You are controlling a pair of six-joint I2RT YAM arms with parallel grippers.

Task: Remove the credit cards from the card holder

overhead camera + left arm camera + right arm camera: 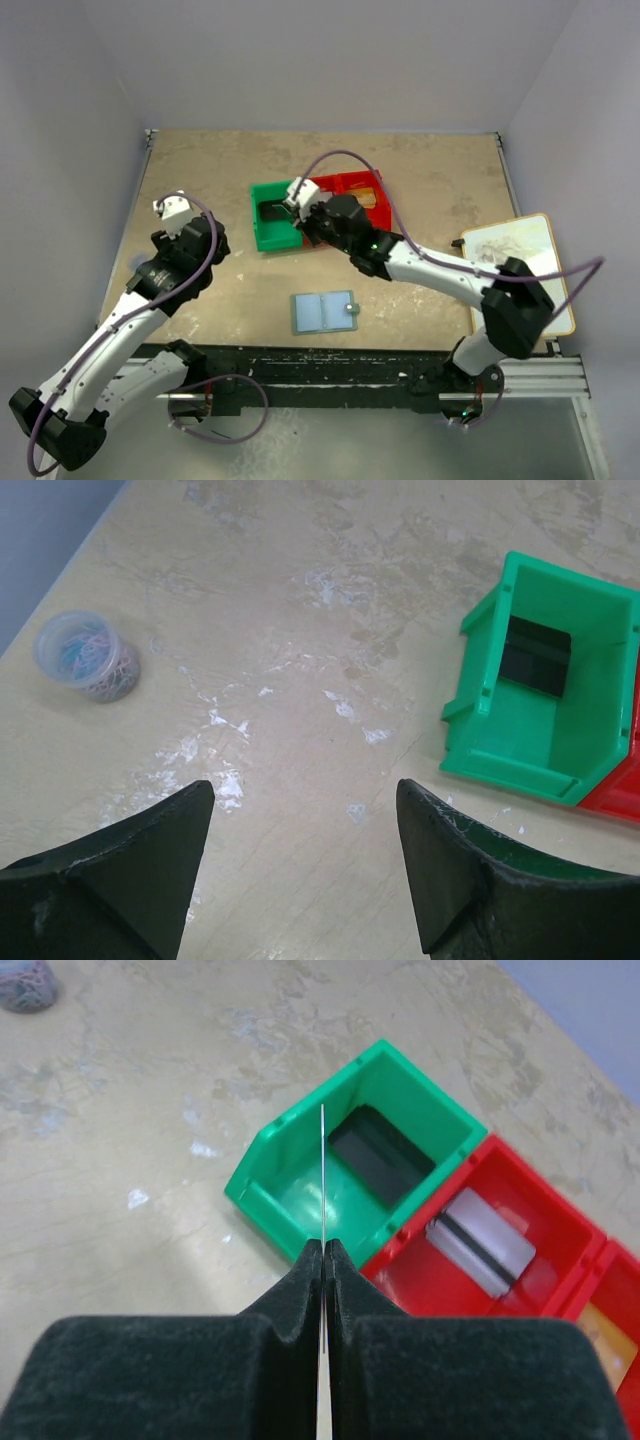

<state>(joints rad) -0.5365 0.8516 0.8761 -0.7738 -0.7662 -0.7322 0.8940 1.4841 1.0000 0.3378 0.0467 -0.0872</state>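
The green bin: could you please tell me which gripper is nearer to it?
Right. The right gripper, shut on a card, hangs just above the bin; the left gripper is open, off to its left.

Both arms are mounted on a black base rail (330, 362). The left arm (125, 320) and the right arm (440, 268) are built alike: white, rounded link shells are joined by bulky black joint housings. At the end farthest from the rail, each arm is capped by a small white camera block (172, 208). A lilac-grey cable (345, 153) is looped loosely along each arm, outward from the rail. A small green light (372, 243) is seen on the right arm. The left jaws are matte black wedges, scuffed whitish; the right jaws are faced with black, felt-like padding.
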